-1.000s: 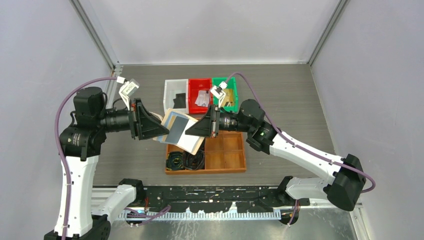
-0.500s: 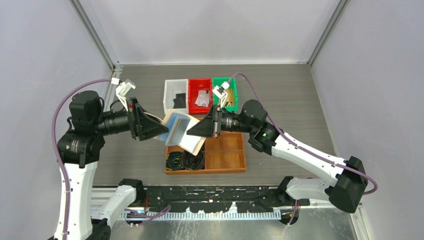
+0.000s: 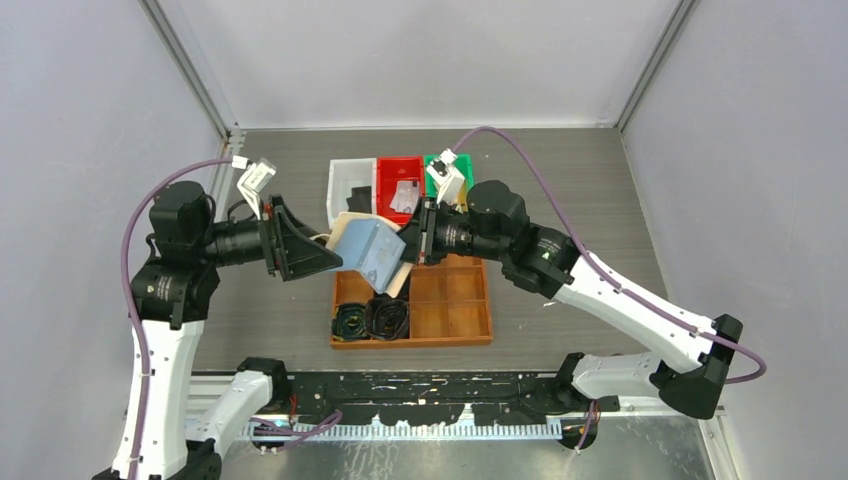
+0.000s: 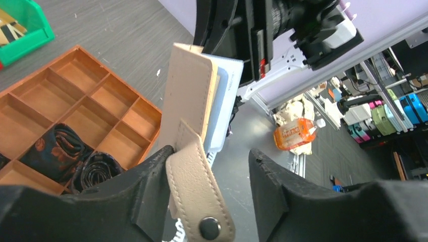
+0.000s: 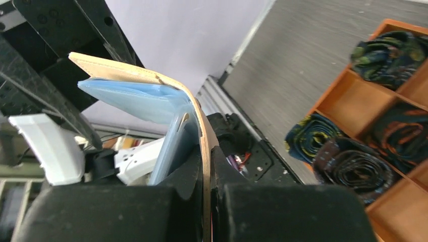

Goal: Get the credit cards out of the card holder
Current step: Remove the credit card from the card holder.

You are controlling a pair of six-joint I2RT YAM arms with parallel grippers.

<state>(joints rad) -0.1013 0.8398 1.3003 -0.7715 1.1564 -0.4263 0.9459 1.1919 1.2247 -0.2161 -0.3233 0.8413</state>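
The right gripper point(image 5: 207, 166) pinches the tan cover of the holder point(image 5: 136, 70), holding it half-open in the air above the far left corner of the tray point(image 3: 470, 338); the left gripper point(image 4: 211, 154) stands spread, the stitched snap strap point(image 4: 194, 186) beside one jaw. This looks like the opening step: next the left must reach into the glossy pale blue pockets point(image 5: 131, 98), where no card shows, and nip a thin flat edge.

Beneath the right pincer point(image 3: 405, 252) a brown wooden divided tray point(image 3: 450, 310) holding dark patterned cloth rolls is set; white, red and green plastic bins point(image 3: 385, 195) are ranged beyond.
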